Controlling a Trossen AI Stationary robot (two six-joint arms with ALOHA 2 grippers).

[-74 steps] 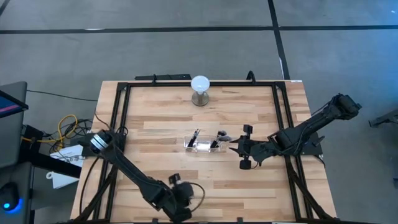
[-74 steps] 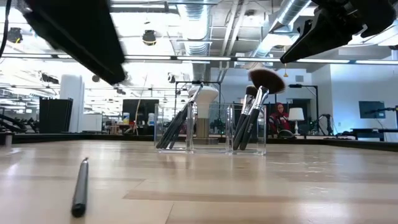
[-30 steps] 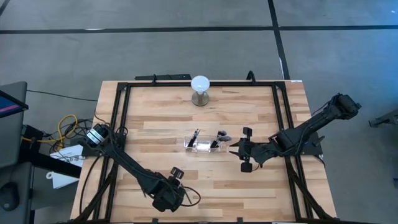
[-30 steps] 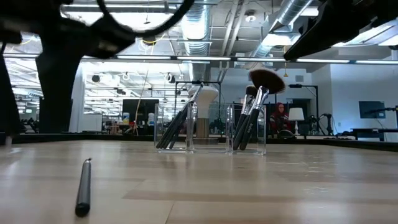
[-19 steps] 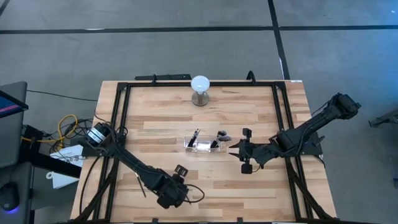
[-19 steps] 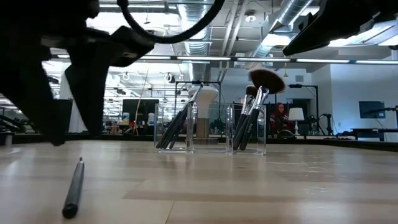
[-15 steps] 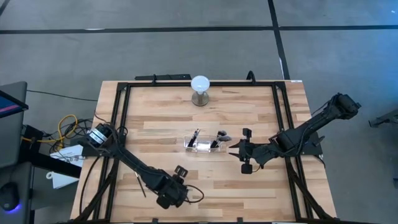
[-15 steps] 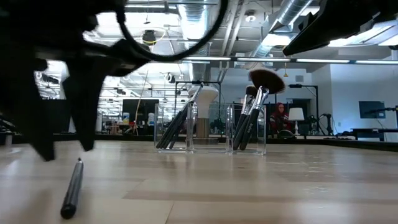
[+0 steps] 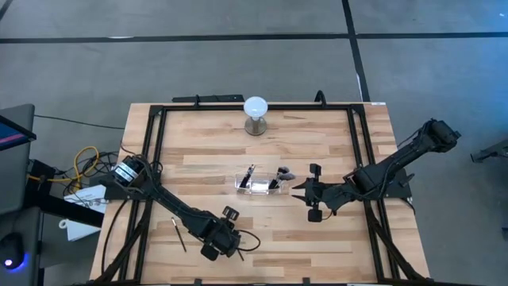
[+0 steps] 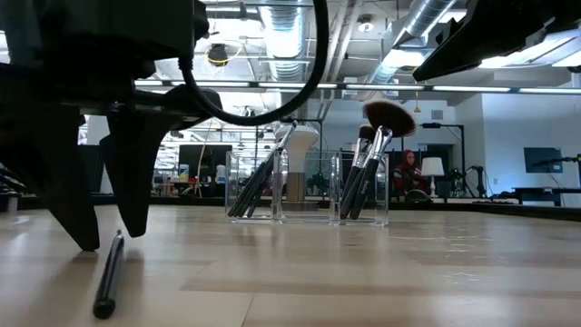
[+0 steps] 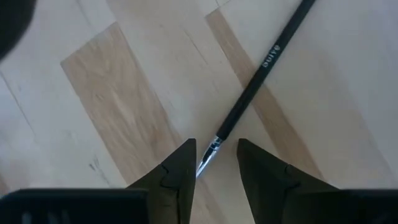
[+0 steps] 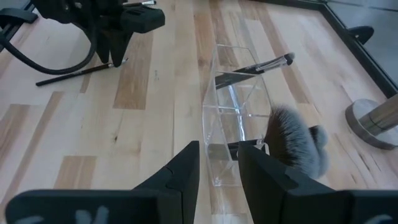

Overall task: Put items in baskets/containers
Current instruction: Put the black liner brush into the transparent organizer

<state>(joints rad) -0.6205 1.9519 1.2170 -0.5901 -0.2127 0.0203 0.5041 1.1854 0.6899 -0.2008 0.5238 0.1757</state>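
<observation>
**My left fingers straddle the loose brush tip**

My left gripper (image 11: 214, 165) hangs low over the table (image 9: 317, 246), well to the left of the clear holder (image 9: 259, 186) and nearer the front edge. Its fingers (image 10: 77, 195) stand narrowly apart, one on each side of the silver tip of the loose brush (image 9: 180, 235), not yet closed on it. That brush lies flat on the wood, its handle running away from the holder. The holder stands mid-table with several brushes (image 10: 368, 168) leaning inside, one with a fan-shaped head. Just right of the holder my right gripper (image 12: 217, 165) hovers, slightly parted, holding nothing.
</observation>
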